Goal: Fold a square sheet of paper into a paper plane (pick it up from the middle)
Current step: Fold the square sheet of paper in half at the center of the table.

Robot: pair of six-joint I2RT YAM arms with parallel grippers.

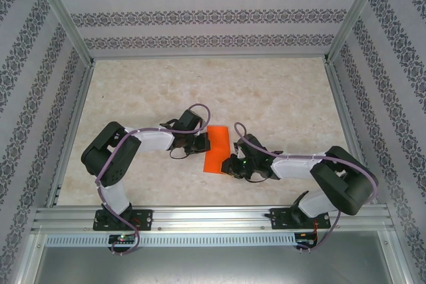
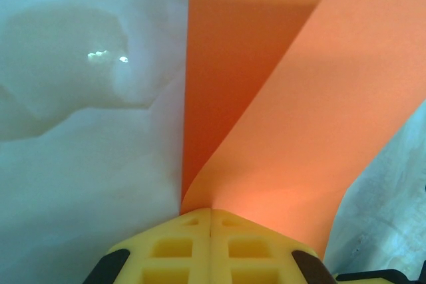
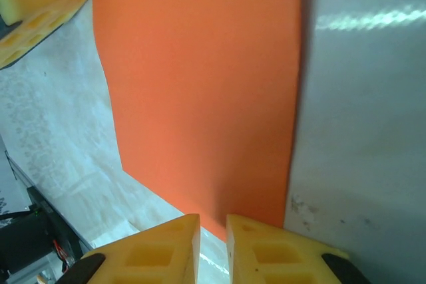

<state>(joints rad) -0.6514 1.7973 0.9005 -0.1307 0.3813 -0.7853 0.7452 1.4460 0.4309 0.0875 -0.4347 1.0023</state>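
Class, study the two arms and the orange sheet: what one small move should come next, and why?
Probably the left tool, shut on the orange sheet, should lower its lifted flap onto the layer lying on the table. The bend beside it is rounded, not creased, and the right tool, jaws a slit apart, sits at the sheet's opposite side, seemingly steadying it.

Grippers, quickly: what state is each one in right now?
Left gripper: shut on the square sheet of paper.
Right gripper: slightly open at the sheet's edge.
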